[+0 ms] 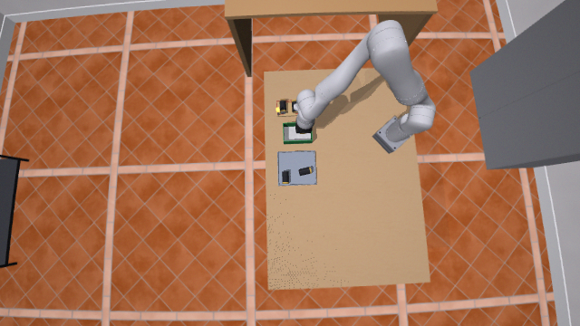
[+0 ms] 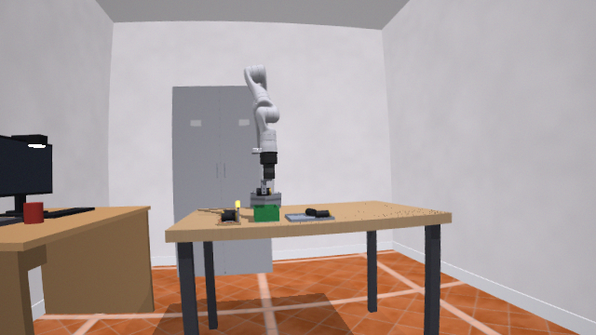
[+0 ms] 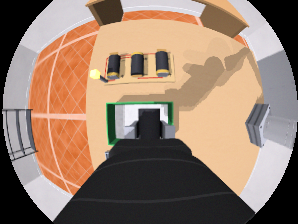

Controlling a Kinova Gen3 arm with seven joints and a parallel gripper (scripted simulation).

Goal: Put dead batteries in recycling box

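Observation:
My gripper [image 1: 303, 129] is shut on a black battery [image 3: 148, 123] and hangs straight down just above the green recycling box [image 1: 298, 133]. In the side view the gripper [image 2: 264, 191] sits right over the box [image 2: 266, 212]. The box's white inside [image 3: 140, 115] is partly hidden by the held battery. The battery holder [image 1: 287, 107] [image 3: 95, 74] stands just beyond the box with three batteries [image 3: 137, 64] in it, and its bulb glows yellow. The grey tray [image 1: 296, 167] holds two loose batteries, one [image 1: 285, 176] and another [image 1: 306, 170].
The arm's base [image 1: 391, 135] is bolted at the table's right edge. A desk [image 2: 70, 223] with a monitor and a red cup stands to the left, and a grey cabinet [image 2: 219, 154] stands behind the table.

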